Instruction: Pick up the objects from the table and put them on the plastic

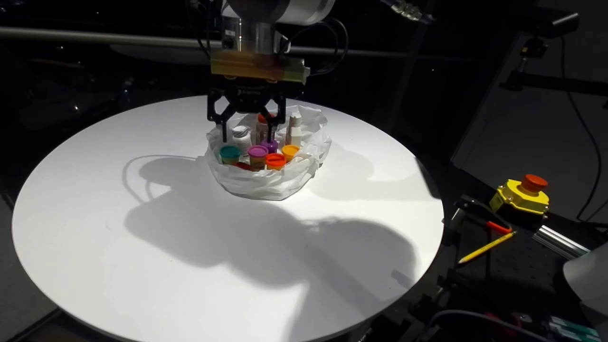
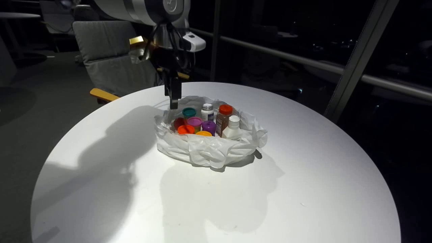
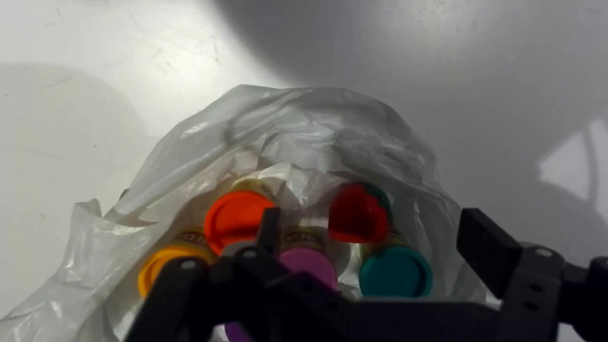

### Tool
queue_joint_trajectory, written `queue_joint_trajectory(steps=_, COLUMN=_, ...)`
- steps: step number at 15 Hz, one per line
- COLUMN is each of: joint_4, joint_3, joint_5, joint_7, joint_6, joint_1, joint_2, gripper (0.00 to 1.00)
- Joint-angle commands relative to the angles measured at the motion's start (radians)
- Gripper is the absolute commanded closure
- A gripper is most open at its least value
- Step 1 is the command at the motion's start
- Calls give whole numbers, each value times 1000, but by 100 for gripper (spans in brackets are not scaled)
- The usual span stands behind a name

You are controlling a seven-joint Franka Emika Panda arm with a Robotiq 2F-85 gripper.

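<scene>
Wrist view: the gripper (image 3: 373, 228) gapes wide, holding nothing, over the plastic bag (image 3: 313, 128); lifting straight up should avoid snagging it or tipping the teal-lidded tub (image 3: 395, 273) inside.

wrinkled white plastic bag (image 2: 189, 150): open-topped | inside, upright: teal, pink, orange, yellow-orange lidded tubs (image 2: 194, 122); purple container (image 2: 208, 127); red-capped bottle (image 2: 223, 121); white bottles (image 2: 232, 131)

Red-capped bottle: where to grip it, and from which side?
Probably by its cap, coming straight down from above. The red-capped bottle stands upright with its cap on top, while the purple container and a shouldered white bottle crowd its body, and the plastic bag rings them.
</scene>
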Motion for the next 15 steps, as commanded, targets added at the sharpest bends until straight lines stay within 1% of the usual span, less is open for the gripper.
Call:
queue_joint_trajectory(steps=1, joint_4=-173, joint_3=21, joint_5=1, joint_7=-67, joint_6=-107, joint_1=-26, joint_2=-227, gripper=0)
queue_joint_trajectory(steps=2, joint_4=-201, joint_3=29, joint_5=1, joint_7=-105, joint_6=-174, joint_1=-36, joint_2=-275, gripper=0)
queue_joint_trajectory(steps=4, joint_4=-268, joint_3=36, joint_5=3, joint_7=-188, joint_6=-271, joint_1=-53, joint_2=-377, gripper=0)
queue_joint_trajectory(steps=7, joint_4=-388, joint_3=38, joint_5=-12, joint_7=-260, joint_6=-354, joint_1=-71, joint_2=-546, gripper=0)
queue_joint_trajectory(steps=9, joint_4=-468, joint_3=45, joint_5=-11, joint_7=-306, joint_6=-382, joint_1=-84, joint_2=-661, gripper=0)
queue_joint_trajectory(steps=10, joint_4=-354, joint_3=50, joint_5=-4, joint_7=-260, joint_6=-370, joint_1=-87, joint_2=-516, gripper=0)
queue_joint_trajectory(steps=12, joint_4=-422, joint_3=57, joint_5=-1, joint_7=-286, joint_6=-382, joint_1=-98, joint_2=-608, gripper=0)
queue_joint_trajectory(steps=15, joint_4=-459, joint_3=62, joint_5=0, joint_7=-293, joint_6=-382, joint_1=-102, joint_2=-647, gripper=0)
